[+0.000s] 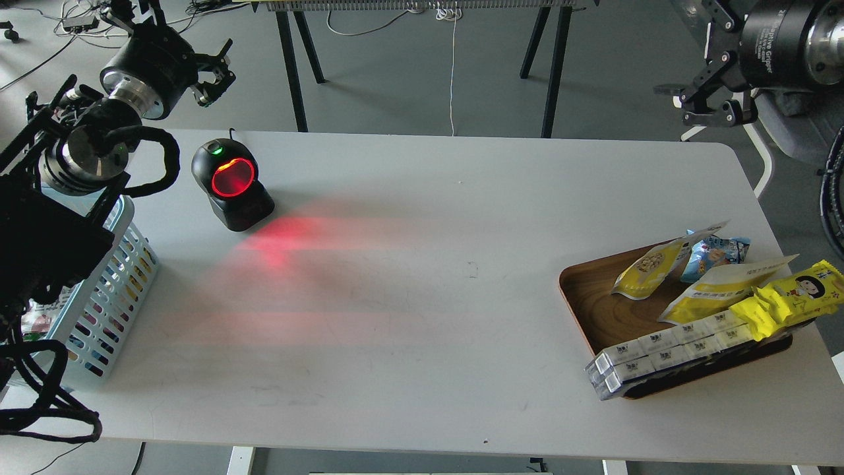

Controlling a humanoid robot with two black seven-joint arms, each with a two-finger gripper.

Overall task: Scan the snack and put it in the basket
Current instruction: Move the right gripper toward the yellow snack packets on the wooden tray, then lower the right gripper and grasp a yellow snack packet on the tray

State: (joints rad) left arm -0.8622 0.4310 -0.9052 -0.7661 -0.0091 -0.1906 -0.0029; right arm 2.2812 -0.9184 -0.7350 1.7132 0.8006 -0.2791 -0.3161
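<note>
A wide, pale grey surface [422,316] filled the view from the robot's head. Standing on it was the chosen landmark, a black dome-shaped barcode scanner [232,185] with a glowing red round window, which cast a red wash across the surface toward the viewer's right.

Far to the right of the scanner lay a brown wooden tray [597,310] with rounded corners. On it rested the snack [649,267], a flat yellow-and-white pouch picturing round beige nuts, propped at a tilt near the tray's back edge. Beside it lay a blue pouch [715,254], a second yellow-and-white pouch [722,287], a bright yellow wrapper with a cartoon face [794,297] and a row of small white boxes [666,353].

To the left of the scanner and nearer the viewer stood the light blue plastic basket [112,290] with slotted lattice sides, partly hidden by the left arm.

The left pincer [214,76] hung in the air behind and just left of the scanner, fingers spread and holding nothing. The right pincer [709,99] hovered well to the right, above and behind the tray, also released and without a load.

The task appeared to be at its start: nothing was picked. The next move probably called for the right pincer to descend onto the tilted snack, clear of the neighbouring blue pouch.
</note>
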